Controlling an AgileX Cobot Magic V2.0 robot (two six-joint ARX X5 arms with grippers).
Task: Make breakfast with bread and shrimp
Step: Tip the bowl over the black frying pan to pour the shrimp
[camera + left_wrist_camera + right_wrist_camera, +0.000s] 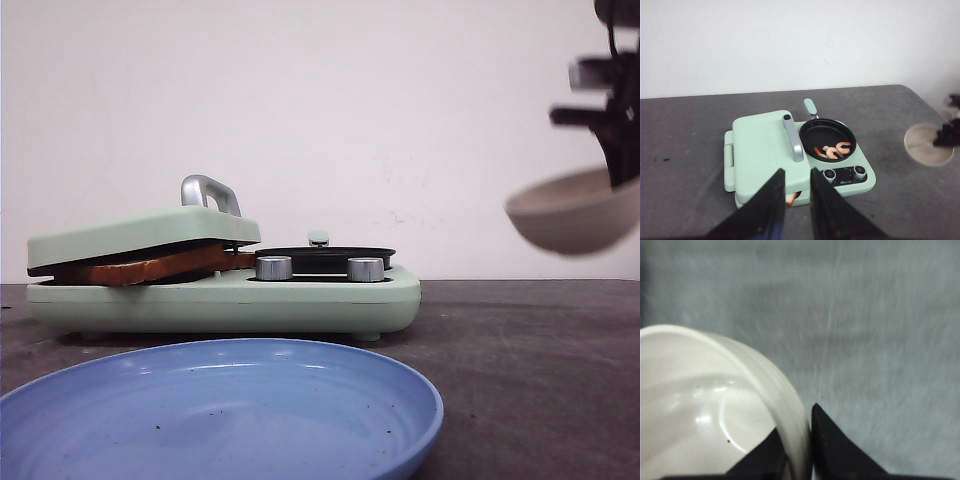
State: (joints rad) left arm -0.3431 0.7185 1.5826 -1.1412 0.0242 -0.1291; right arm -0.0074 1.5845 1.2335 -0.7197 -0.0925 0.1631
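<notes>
Your right tool (797, 450) is clamped on the rim of a smooth white ceramic bowl (705, 415), held in the air well to the right of the mint-green breakfast maker (300, 300). Your left tool (797, 200) hangs above the maker's front edge, its black fingers slightly apart and holding nothing. The bread (150, 267), toasted brown, lies pressed under the sandwich lid (140, 232). Curled pink shrimp (832, 150) sit in the small round black pan (827, 138). A glossy blue plate (215, 415) rests on the dark matte tabletop (530, 380).
</notes>
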